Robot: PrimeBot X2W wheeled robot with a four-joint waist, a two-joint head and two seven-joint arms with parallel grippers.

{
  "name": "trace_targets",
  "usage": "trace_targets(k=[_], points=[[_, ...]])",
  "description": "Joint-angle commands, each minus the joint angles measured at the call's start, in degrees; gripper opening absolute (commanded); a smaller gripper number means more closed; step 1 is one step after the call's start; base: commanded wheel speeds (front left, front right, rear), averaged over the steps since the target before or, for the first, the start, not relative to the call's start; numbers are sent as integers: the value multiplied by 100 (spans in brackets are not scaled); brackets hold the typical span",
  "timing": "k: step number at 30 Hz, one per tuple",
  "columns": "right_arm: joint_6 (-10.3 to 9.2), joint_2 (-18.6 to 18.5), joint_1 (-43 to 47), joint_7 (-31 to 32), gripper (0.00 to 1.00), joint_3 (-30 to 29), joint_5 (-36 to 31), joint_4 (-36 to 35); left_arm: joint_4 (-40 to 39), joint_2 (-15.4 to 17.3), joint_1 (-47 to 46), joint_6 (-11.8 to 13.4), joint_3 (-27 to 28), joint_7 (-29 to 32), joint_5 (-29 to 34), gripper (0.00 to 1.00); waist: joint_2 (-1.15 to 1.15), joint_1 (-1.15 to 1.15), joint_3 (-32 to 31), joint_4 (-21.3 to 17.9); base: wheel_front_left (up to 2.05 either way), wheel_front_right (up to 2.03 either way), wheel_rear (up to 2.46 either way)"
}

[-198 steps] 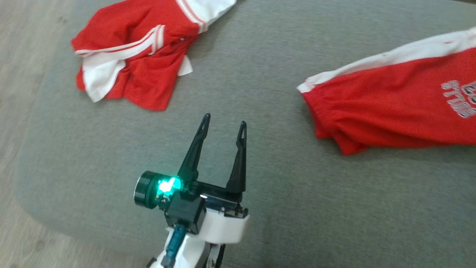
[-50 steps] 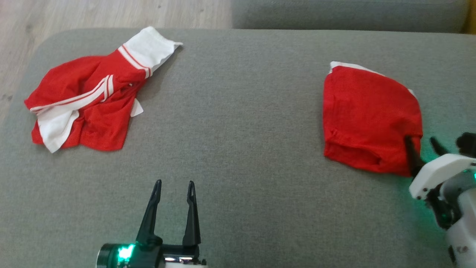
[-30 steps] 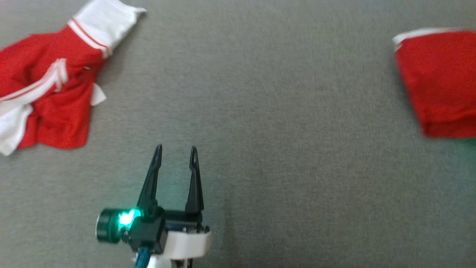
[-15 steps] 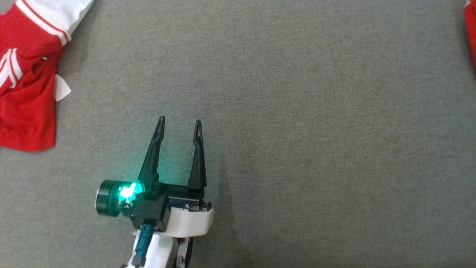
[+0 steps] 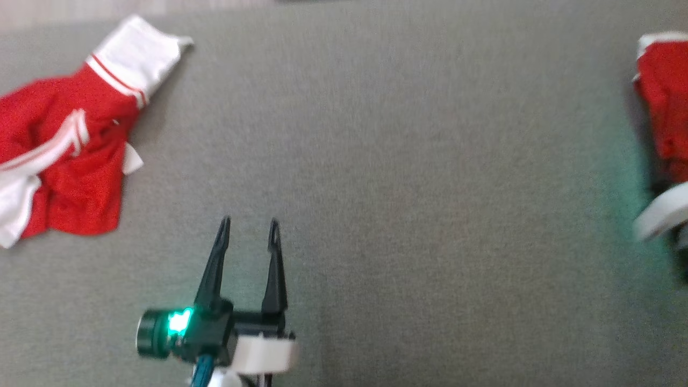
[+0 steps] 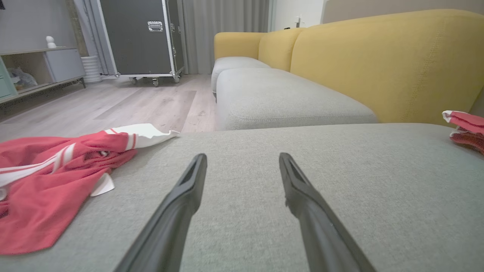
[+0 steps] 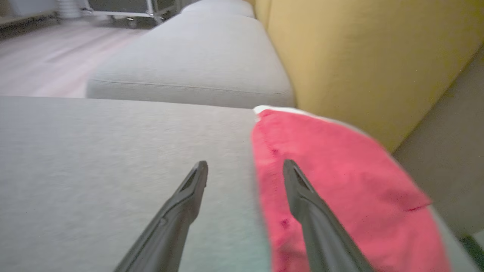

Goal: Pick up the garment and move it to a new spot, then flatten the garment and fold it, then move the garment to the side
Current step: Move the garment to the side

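Observation:
The folded red garment [image 5: 664, 107] lies flat at the far right of the grey cushion [image 5: 403, 188], a white edge showing at its far end. In the right wrist view my right gripper [image 7: 245, 163] is open and holds nothing; its right finger hovers over the garment [image 7: 340, 181] near its left edge, and its left finger is over bare cushion. A pale part of the right arm [image 5: 658, 215] shows just below the garment. My left gripper [image 5: 248, 223] is open and holds nothing, low over the cushion's near middle. The left wrist view shows the left gripper [image 6: 242, 156] with the garment [image 6: 465, 126] far to its right.
A second, crumpled red-and-white garment [image 5: 64, 145] lies at the cushion's left end [image 6: 49, 170]. Yellow sofa backrests [image 6: 378, 64] rise behind the cushion on the right. Another grey seat [image 6: 283, 98] lies beyond, with wood floor [image 6: 113, 102] and a black wheeled case [image 6: 140, 34] further off.
The head camera has swung about. My right gripper, earlier open at the folded garment's near corner, has risen and moved sideways, still open. The left gripper has stayed open in place.

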Motion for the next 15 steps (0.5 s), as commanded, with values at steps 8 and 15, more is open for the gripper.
trace_targets(k=[8,15], points=[[-4,1226,1424,-411,100,743,131,-728,-95,-13,684,-11,532,-29,-291,100,0,1,-1409,121,0,0,0],[-4,2041,2233,-466,100,569,-348,-1656,-44,-13,1051,-81,849,-29,-330,100,0,1,-1898,127,0,0,0]])
